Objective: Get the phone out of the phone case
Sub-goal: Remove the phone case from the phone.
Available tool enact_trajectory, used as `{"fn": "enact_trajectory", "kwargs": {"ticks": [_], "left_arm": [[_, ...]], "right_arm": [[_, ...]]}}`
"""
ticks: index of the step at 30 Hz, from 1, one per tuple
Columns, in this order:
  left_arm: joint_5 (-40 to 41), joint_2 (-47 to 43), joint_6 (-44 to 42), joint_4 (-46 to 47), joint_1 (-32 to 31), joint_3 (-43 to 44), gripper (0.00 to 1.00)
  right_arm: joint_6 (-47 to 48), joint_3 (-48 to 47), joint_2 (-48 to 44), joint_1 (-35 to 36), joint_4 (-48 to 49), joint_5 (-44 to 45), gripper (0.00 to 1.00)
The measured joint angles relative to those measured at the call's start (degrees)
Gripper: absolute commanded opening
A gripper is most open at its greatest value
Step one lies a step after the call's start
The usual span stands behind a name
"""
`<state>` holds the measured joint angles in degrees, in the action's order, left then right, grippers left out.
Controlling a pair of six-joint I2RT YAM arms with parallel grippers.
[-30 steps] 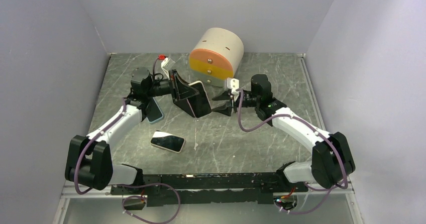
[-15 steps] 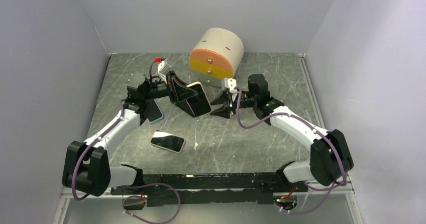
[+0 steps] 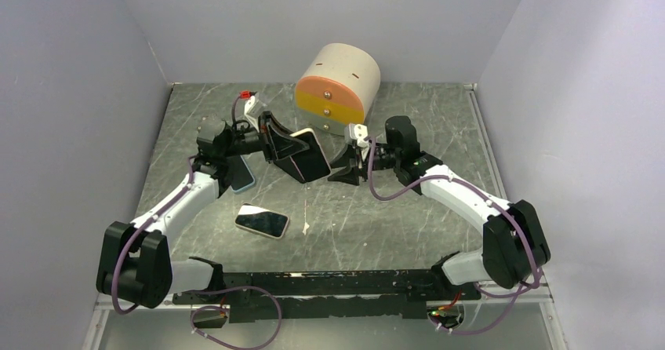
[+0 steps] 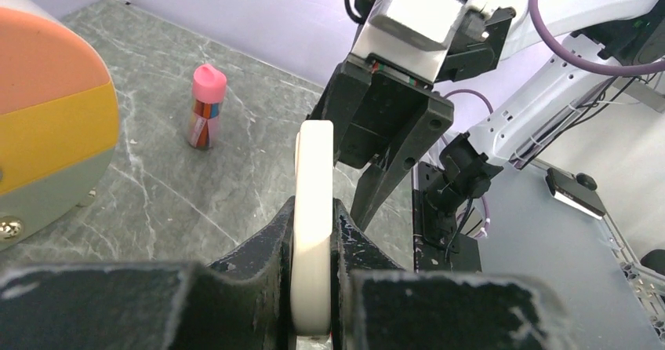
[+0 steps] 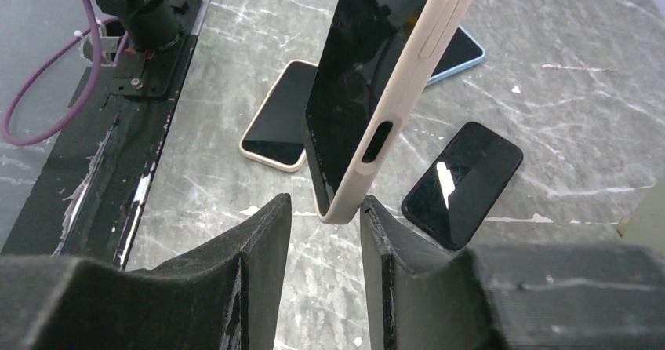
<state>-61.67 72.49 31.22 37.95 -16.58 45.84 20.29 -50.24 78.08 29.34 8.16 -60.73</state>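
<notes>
The phone [image 5: 357, 83], dark screen showing, sits in a cream phone case [image 5: 419, 48] and is held up edge-on above the table. My left gripper [image 4: 314, 236] is shut on the case's cream edge [image 4: 314, 177], one finger on each side. In the top view the cased phone [image 3: 307, 155] hangs between both arms, with the left gripper [image 3: 274, 142] at its left. My right gripper [image 5: 325, 216] stands open around the case's lower corner; that corner lies against the right finger, with a gap to the left one. From above, the right gripper [image 3: 346, 167] is just right of the phone.
A cream-cased phone [image 3: 262, 220] and a blue-cased phone [image 3: 243, 176] lie flat on the marble table. A black phone [image 5: 463, 181] lies under the held one. A round drawer unit [image 3: 337, 87] stands at the back, with a pink-capped tube [image 4: 206, 105] nearby.
My right gripper has shifted only slightly beside the held phone and its jaws have narrowed around the case's corner. The left arm shifted slightly, still gripping the case.
</notes>
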Motion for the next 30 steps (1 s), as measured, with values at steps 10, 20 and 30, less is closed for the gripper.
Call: {"fn": "enact_trajectory", "kwargs": {"ticks": [10, 20, 30], "left_arm": [[-1.0, -0.4, 2.9, 4.9, 0.0, -0.7, 0.02], [-1.7, -0.4, 3.7, 6.3, 0.0, -0.7, 0.03], [-2.2, -0.4, 3.7, 6.7, 0.0, -0.7, 0.02]], "right_arm": [[1.1, -0.3, 1.1, 0.0, -1.6, -0.5, 0.35], [0.1, -0.3, 1.1, -0.2, -0.3, -1.7, 0.31], [-1.3, -0.3, 1.3, -0.5, 0.6, -3.1, 0.07]]}}
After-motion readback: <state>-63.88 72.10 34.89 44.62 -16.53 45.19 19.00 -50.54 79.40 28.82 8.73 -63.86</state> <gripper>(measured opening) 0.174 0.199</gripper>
